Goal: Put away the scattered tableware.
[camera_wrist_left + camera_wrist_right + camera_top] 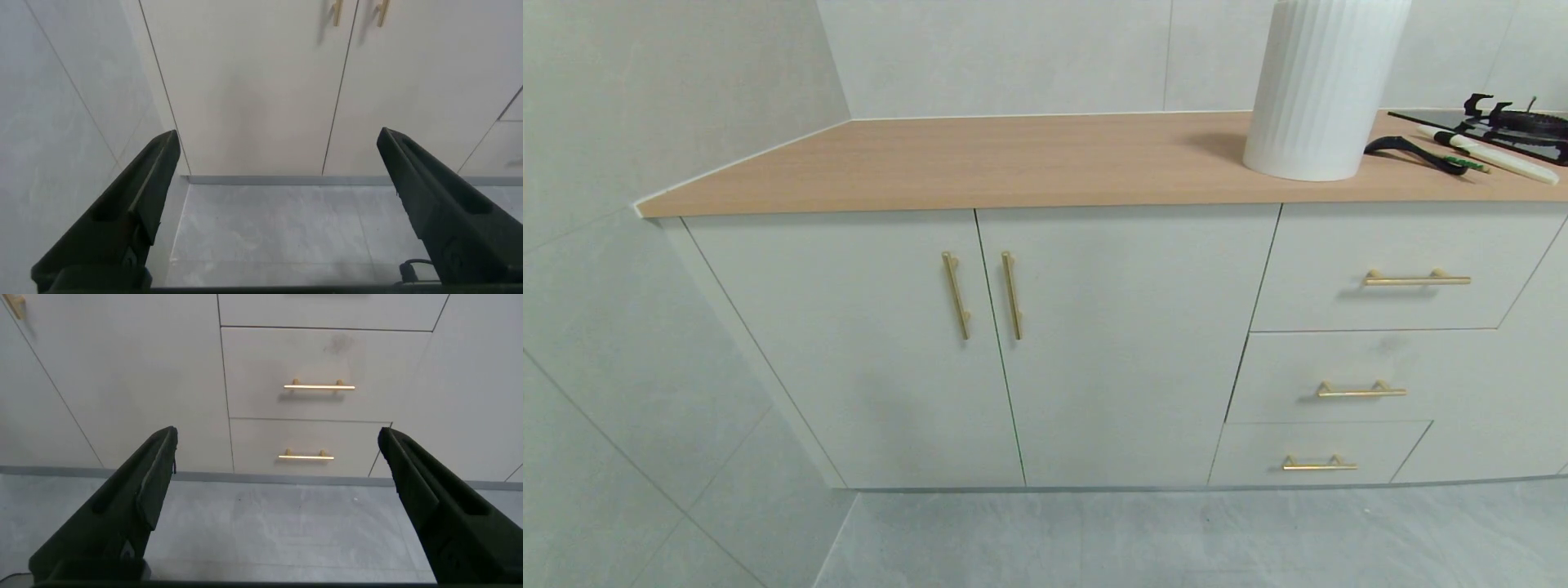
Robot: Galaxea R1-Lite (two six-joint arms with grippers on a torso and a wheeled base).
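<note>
grey floor tiles (1176, 539) lie nearest in the head view, running up to a pale cabinet (1127, 343). its two doors are shut, with two upright gold handles (956, 294) side by side at the middle seam. to the right of the doors sit three drawers (1339, 359), stacked and closed, each with a level gold bar. a wooden counter (980, 163) tops the cabinet. on it stands a tall white ribbed jar (1323, 90), upright, near the front edge. just right of the jar lie the scattered pieces: a black utensil (1413, 151) with a curved end, and beside it a long white-handled utensil (1494, 157), perhaps a knife, though it is too small to be sure. a small green piece (1470, 166) lies between them. behind these is a black stove grate (1515, 122) at the counter's far right.

from the left wrist, the left gripper (278, 137) hangs low over the floor in front of the cabinet doors, its two dark fingers (135, 212) spread wide with nothing between them.

from the right wrist, the right gripper (278, 434) is likewise spread wide and holds nothing, low over the floor and facing the two lower drawers. both grippers are well apart from the utensils up on the counter.
</note>
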